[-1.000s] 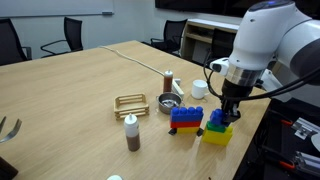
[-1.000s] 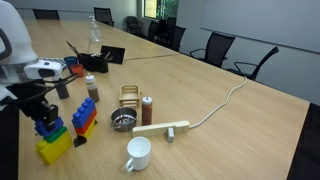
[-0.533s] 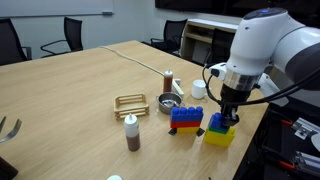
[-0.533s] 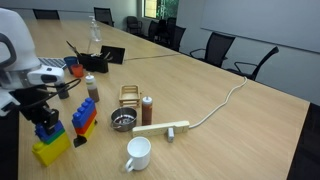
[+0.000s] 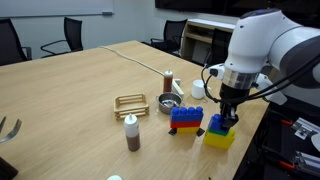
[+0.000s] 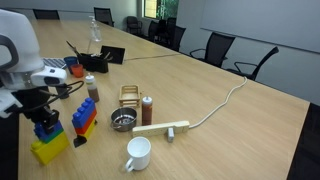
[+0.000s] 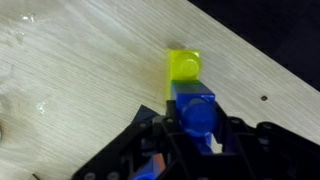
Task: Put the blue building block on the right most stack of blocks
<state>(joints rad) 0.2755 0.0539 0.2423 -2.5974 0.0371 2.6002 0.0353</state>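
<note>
**Blue brick pinched over the yellow stack**

Wood runs the whole length of this long table [image 5: 70, 85], and the arm [image 5: 262, 45] leans in over its near corner. Under it sits the right most stack of blocks [image 5: 221, 138], a wide yellow base with a small green piece on top, just beside the blue-over-red stack [image 5: 186, 118] on wheels. The gripper [image 7: 198, 125] has its dark fingers closed narrow on the blue building block [image 5: 218, 122], one on each flank. That leaves the studded top and the hollow underside free.

The block hangs right at the crown of the yellow stack. Whether it is already seated on the green studs or a hair above them, I can't tell from any view.

To my eye it is a light, hard, smooth plastic piece. It won't give under the pinch, but it could twist if held off-centre, so the flat side walls look like the right place to hold it. Pressing it home will probably need a square, straight-down push, or the loose stack may skid on the wood.

As for containers, the white mug [image 6: 138, 153] looks empty. The small metal bowl [image 6: 122, 121] is too shallowly seen to say what it holds. The white-capped bottle [image 5: 131, 132] holds something dark brown in its lower half.
</note>
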